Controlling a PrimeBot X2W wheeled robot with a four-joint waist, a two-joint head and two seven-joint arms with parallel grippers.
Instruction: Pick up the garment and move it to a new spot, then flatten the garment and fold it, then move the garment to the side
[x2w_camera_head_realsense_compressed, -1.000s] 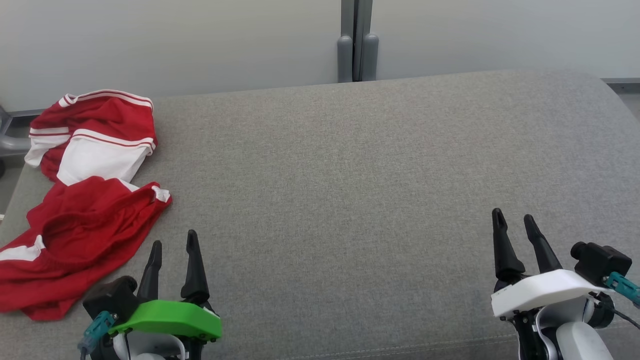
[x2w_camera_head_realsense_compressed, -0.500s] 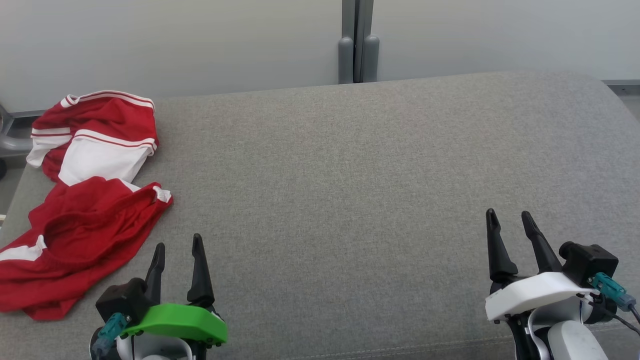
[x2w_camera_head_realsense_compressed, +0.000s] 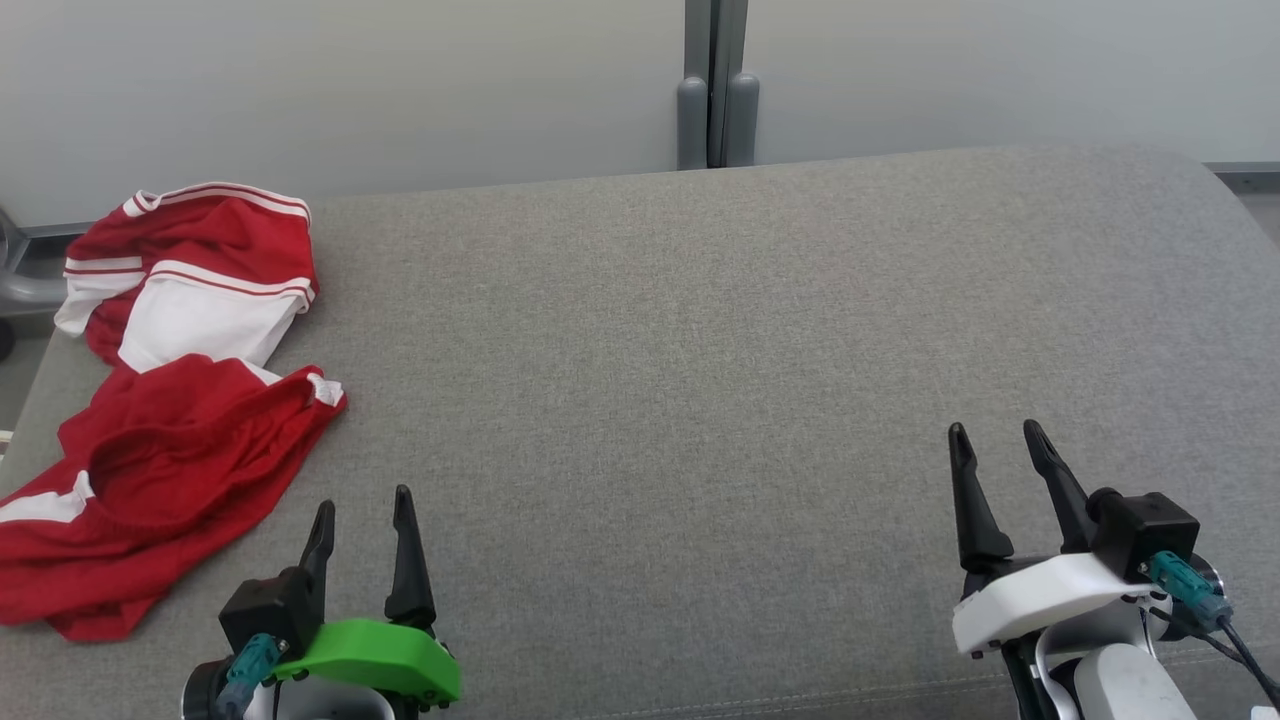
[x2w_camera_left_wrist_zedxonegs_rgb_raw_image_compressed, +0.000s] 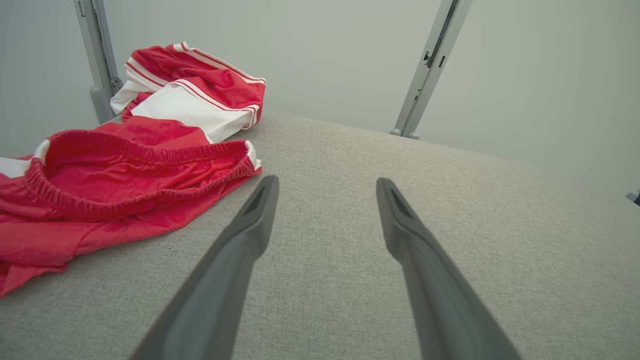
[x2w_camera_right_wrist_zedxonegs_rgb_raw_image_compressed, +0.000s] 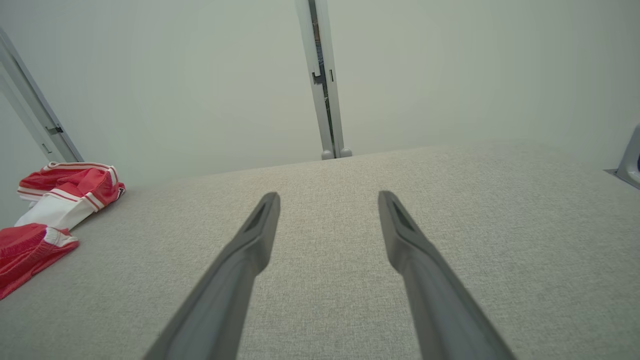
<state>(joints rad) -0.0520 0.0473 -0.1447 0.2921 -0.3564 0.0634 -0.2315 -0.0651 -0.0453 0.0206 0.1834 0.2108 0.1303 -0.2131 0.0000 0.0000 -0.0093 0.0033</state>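
Garment (x2w_camera_head_realsense_compressed: 170, 450) untouched, the left tool (x2w_camera_head_realsense_compressed: 362, 498) hovers low over the near edge of the grey fabric-covered tabletop (x2w_camera_head_realsense_compressed: 700, 340), its two dark fingers spread apart with nothing between them. The right tool (x2w_camera_head_realsense_compressed: 994, 428), at the near right, is likewise parted and empty. Near the left tool, up and to its left and not touching it, the red-and-white garment lies crumpled on the tabletop's left end, its elastic waistband gaping toward that tool and a white-striped part bunched at the far edge by the pale wall (x2w_camera_head_realsense_compressed: 350, 80).
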